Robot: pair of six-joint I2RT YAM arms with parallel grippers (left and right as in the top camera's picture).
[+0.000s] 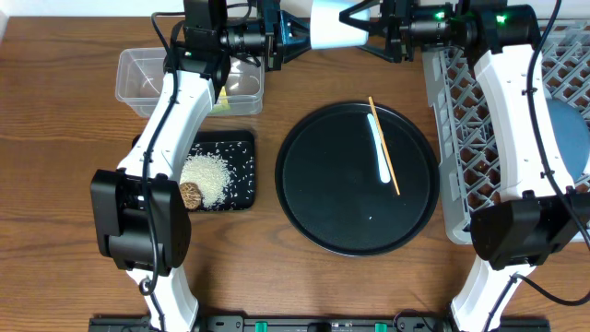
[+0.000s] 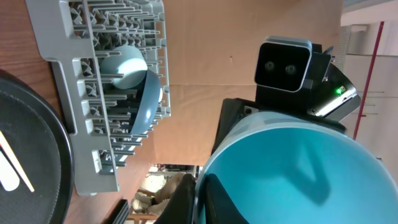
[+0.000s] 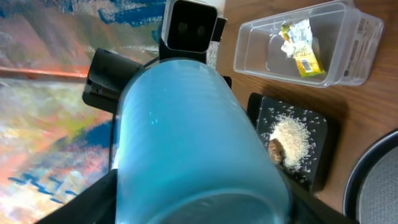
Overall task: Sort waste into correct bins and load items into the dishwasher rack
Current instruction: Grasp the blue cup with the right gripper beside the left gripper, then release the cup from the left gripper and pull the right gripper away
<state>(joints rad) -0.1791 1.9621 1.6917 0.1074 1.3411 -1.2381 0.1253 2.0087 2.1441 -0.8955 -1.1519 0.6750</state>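
Observation:
The small light blue cup (image 1: 334, 26) hangs in the air over the table's back edge, between both grippers. My left gripper (image 1: 293, 37) is shut on its rim, one finger inside and one outside, as the left wrist view (image 2: 200, 199) shows. My right gripper (image 1: 373, 28) is shut around the cup's body (image 3: 186, 124) from the other side. The white utensil (image 1: 383, 171) and the wooden chopstick (image 1: 378, 120) lie on the round black tray (image 1: 313, 203). The grey rack (image 1: 461, 138) at the right holds the blue plate (image 1: 567, 138).
The clear tub (image 1: 138, 78) at the back left holds the printed wrapper (image 3: 305, 59). The shallow black tray (image 1: 241, 148) holds rice (image 1: 207, 175) and the brown lump (image 1: 191, 195). A pale round dish (image 2: 124, 65) stands in the rack beside the plate.

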